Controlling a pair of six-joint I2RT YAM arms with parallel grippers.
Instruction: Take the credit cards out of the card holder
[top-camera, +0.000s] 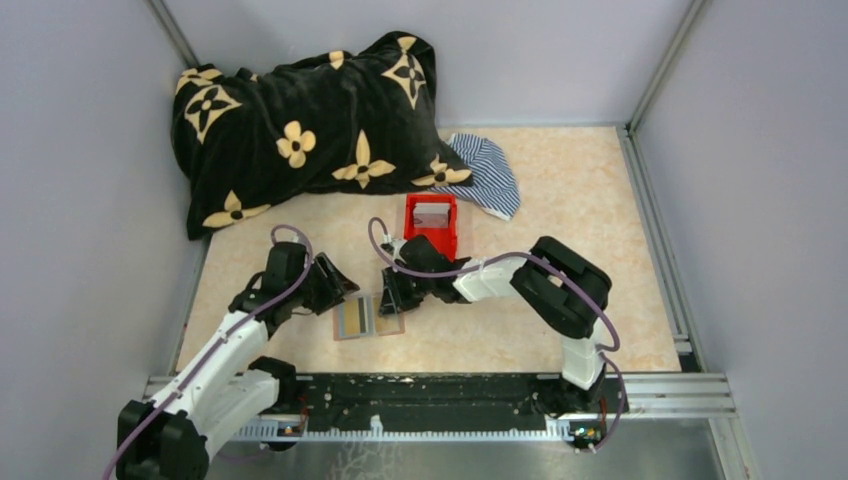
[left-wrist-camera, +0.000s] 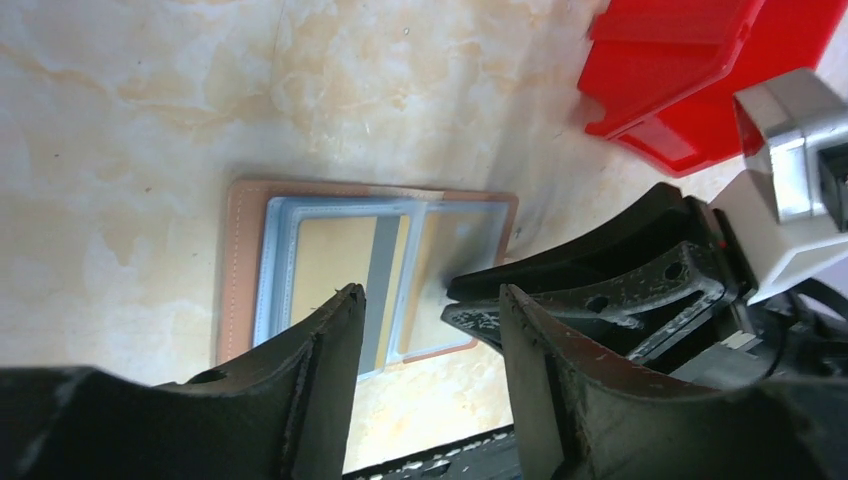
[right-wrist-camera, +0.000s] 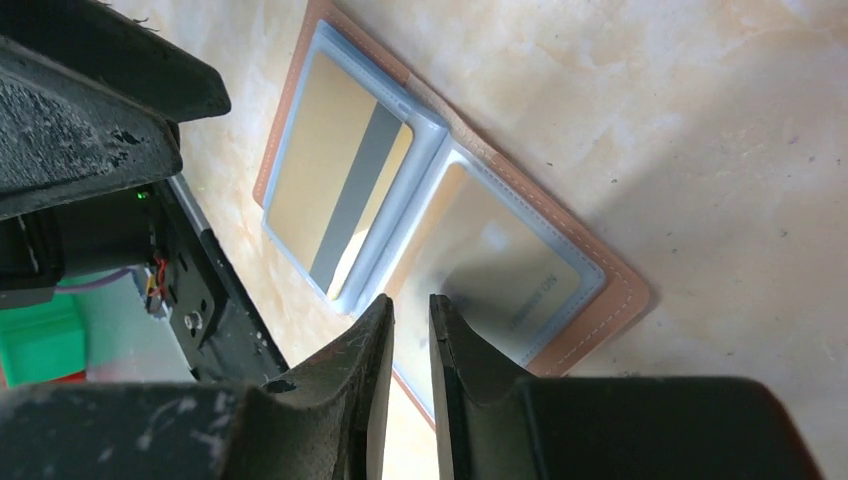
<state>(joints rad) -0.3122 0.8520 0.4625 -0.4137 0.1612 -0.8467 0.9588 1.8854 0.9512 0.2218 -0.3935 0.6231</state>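
The card holder (top-camera: 366, 318) lies open and flat on the table, brown border with grey-blue pocket panels (left-wrist-camera: 280, 280) (right-wrist-camera: 600, 300). One of the credit cards, tan with a grey stripe (right-wrist-camera: 340, 190) (left-wrist-camera: 335, 265), sits in one pocket. Another tan card (right-wrist-camera: 490, 270) (left-wrist-camera: 465, 250) shows through the other pocket. My left gripper (left-wrist-camera: 428, 300) (top-camera: 335, 288) hovers open over the holder's far edge, nothing between its fingers. My right gripper (right-wrist-camera: 410, 308) (top-camera: 392, 297) stands at the edge of the second pocket, jaws a narrow gap apart, nothing seen between them.
A red plastic bin (top-camera: 431, 222) (left-wrist-camera: 700, 70) stands just behind the right gripper. A black pillow with cream flowers (top-camera: 300, 120) and a striped cloth (top-camera: 487, 175) lie at the back. The black base rail (top-camera: 430, 400) runs along the near edge.
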